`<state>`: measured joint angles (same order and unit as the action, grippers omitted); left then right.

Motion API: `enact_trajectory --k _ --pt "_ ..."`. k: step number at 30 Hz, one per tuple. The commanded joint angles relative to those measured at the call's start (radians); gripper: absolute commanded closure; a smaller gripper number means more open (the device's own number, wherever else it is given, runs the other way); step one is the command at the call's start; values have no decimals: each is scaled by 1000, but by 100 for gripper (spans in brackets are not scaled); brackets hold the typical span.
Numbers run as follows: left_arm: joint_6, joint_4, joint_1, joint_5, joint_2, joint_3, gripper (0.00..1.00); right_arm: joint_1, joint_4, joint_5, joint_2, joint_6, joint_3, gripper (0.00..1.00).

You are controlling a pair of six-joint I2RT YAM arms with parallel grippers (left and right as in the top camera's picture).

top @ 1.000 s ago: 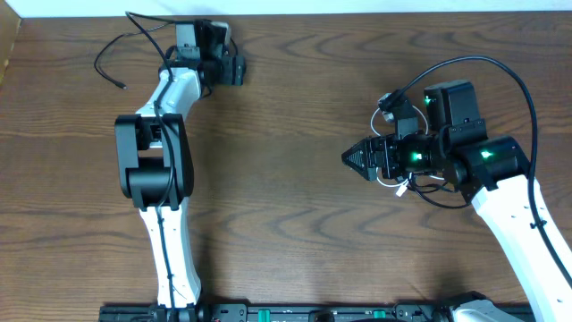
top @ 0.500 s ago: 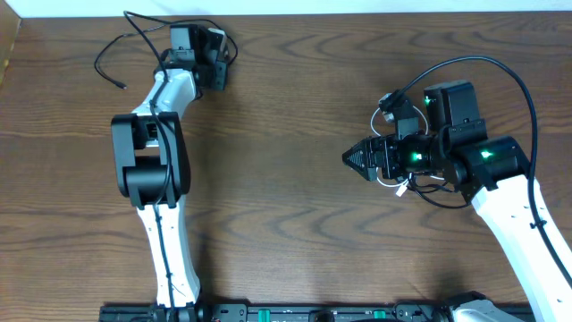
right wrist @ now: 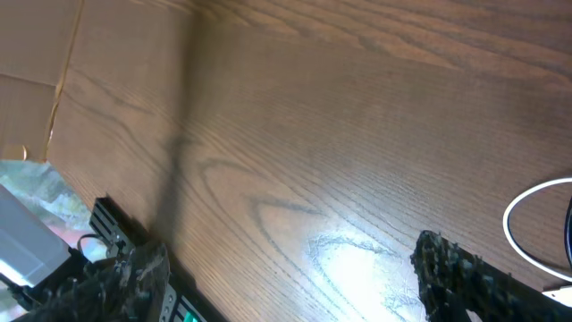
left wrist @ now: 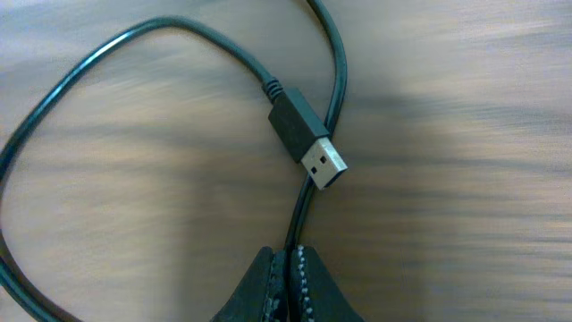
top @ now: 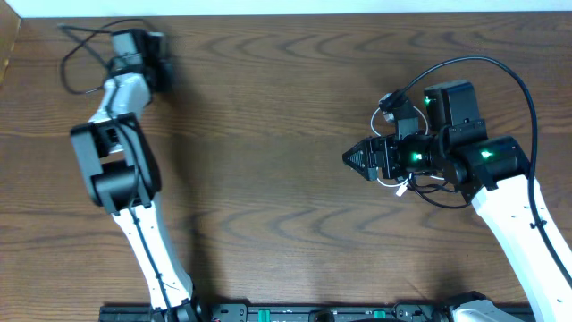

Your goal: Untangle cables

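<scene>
The left gripper [left wrist: 288, 268] is at the far left corner of the table [top: 268, 134], clenched on a black cable [left wrist: 304, 213]. In the left wrist view the cord runs straight up out of the pinched fingertips, passes under its own USB plug [left wrist: 307, 143], and bends away towards the top edge. The plug lies flat on the wood with its metal end pointing down and to the right, touching the cord where the two cross. From the plug's back end the same cord sweeps left in a wide open loop that leaves the picture at the left edge. From overhead this loop shows as a thin black curve on the wood just left of the left wrist, close to the far edge of the table. The right gripper [top: 350, 159] is well apart from all this, on the right side of the table, pointing left. Its two fingers [right wrist: 451, 273] stand wide apart in the right wrist view, with only bare wood grain between them, so it is released and grasps nothing. A white cable [right wrist: 507, 222] lies in a loop on the table behind those fingers, beside the right wrist; only part of its curve shows. I cannot tell where a third cable is.
</scene>
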<state>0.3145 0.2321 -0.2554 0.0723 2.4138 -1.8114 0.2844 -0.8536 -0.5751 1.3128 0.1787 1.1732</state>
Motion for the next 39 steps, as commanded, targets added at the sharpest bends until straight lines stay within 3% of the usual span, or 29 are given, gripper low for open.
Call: enact_trajectory --k 1,3,7,8,9,12,16,19,21,24,30,39 --pt "3 13 -64 -92 53 25 92 -1 -2 1 -5 7 8 17" --pt "3 -13 -84 -92 34 25 92 -1 0 1 -5 7 8 16" --pt "3 -83 -102 -91 -25 25 83 -1 0 1 -5 7 8 16" --pt "2 -99 -103 -87 -47 25 67 -1 0 1 -5 7 8 16" --pt "-21 -122 -103 -80 -83 25 39 -1 1 1 -5 7 8 16" --pt "-121 -145 -106 -80 -133 25 27 -1 0 1 -5 7 8 16" --pt "-240 -121 -129 -95 -160 25 24 -1 -2 0 -5 7 8 16" --pt "-298 -63 -163 -185 -158 25 21 0 -15 0 -5 7 8 16" --pt "-362 -18 -202 -248 -158 25 21 0 -30 1 -5 7 8 16" --pt "-460 64 -298 -229 -158 25 17 0 -40 1 -5 6 8 16" --pt "-470 124 -410 -130 -132 26 17 0 -30 23 -5 7 8 16" --pt "-470 27 -442 -31 -32 26 17 1 -29 23 -5 45 8 16"
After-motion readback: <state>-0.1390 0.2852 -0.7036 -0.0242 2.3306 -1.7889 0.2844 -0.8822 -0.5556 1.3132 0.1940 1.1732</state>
